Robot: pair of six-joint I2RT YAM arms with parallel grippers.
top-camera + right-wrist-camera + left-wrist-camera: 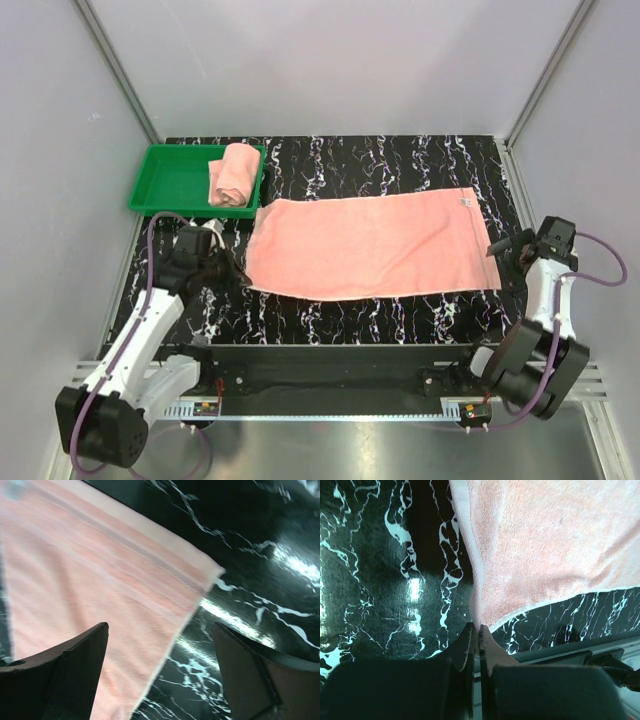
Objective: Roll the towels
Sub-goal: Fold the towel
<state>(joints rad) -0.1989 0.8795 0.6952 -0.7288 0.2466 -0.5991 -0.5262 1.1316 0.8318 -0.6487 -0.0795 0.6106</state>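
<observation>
Towel corners come first. My left jaws are pinched together on the near-left corner of the flat towel (545, 540). My right jaws stand wide apart by its near-right corner, holding nothing. I judge the terry soft, light and limp. It will sag and bunch, so the hems and corners of one short end are the places to grip if a roll is to run straight. It lies spread across the middle of the table (400, 160). The rolled towel (234, 175) rests in the green tray (165, 180) at the far-left corner. The table looks glossy, black with white veining, so cloth may slide. Pale walls (330, 60) close in three sides.
</observation>
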